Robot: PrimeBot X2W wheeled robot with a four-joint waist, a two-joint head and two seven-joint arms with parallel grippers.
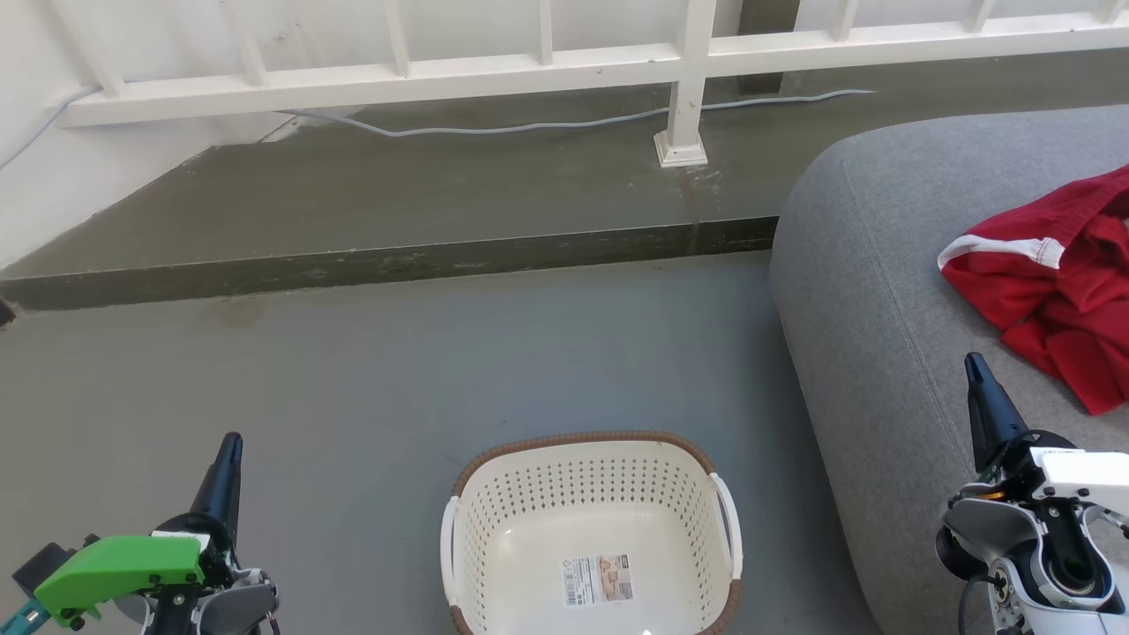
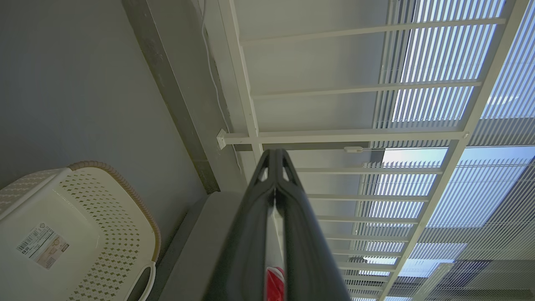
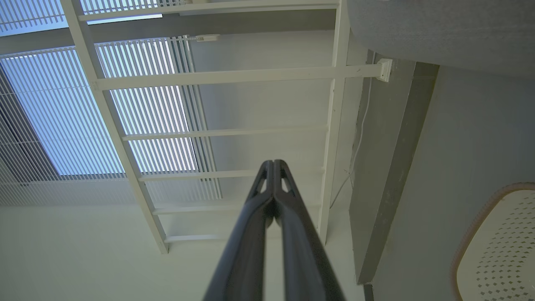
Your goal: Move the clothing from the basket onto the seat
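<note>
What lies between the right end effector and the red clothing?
Head view: a bare stretch of grey seat separates the shut right end effector from the clothing.

Right gripper (image 3: 273,164): two long dark fingers rose from bottom centre, their tips pressed together. Behind them stood a white railing (image 3: 217,77) against a pale wall, with slatted blinds (image 3: 154,104) at left. A thin cable (image 3: 357,138) ran beside a dark concrete step (image 3: 388,167), next to grey floor (image 3: 480,133). Top right: grey woven seat (image 3: 439,29). Lower right edge: part of the cream perforated basket (image 3: 501,251), brown-rimmed.
</note>
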